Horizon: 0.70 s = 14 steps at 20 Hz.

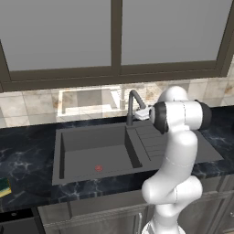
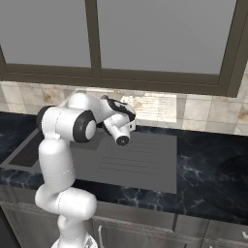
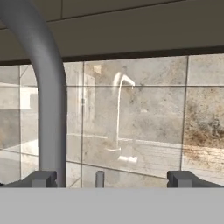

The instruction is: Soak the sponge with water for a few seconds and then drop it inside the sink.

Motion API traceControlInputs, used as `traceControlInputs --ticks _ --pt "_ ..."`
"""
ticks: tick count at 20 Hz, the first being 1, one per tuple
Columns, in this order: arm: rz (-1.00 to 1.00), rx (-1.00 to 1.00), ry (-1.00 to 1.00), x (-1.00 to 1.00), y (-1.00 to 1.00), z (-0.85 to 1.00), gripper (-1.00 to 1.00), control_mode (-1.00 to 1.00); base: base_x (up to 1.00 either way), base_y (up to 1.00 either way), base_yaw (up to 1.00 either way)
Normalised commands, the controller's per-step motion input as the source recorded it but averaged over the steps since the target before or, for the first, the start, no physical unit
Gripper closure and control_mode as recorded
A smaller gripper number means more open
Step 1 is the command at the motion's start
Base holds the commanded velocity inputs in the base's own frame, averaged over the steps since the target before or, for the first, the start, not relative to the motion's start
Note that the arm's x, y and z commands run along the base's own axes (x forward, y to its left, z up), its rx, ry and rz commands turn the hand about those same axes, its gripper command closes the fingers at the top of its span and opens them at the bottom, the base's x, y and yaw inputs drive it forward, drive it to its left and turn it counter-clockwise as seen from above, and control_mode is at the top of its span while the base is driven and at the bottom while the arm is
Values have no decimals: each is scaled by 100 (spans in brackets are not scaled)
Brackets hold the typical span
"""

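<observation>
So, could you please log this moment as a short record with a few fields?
sponge: on the counter's left end, apart from the basin
sink: basin holds nothing, red drain mark visible
faucet: no stream visible
gripper: open, holding nothing, up by the faucet pipe, facing the tiled wall
task stage: sponge not yet picked up

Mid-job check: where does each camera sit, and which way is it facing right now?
Left base view: behind-left, looking down at the dark grey rectangular sink; white arm lower right.
Right base view: behind-right, over the ribbed drainboard; arm lower left.
Hand view: faces the tiled wall beside the dark curved faucet; the tool has its fingertips apart.
Both base views share the drainboard.
</observation>
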Motion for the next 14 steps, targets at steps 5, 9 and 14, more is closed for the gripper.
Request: traceControlInputs --ticks 5,9,14 --pt "0 0 0 12 0 -9 -100 -100 0 0 0" --pt "0 0 0 7 0 -11 -100 -100 0 0 0" --pt "0 0 0 8 0 -12 -100 -100 0 0 0"
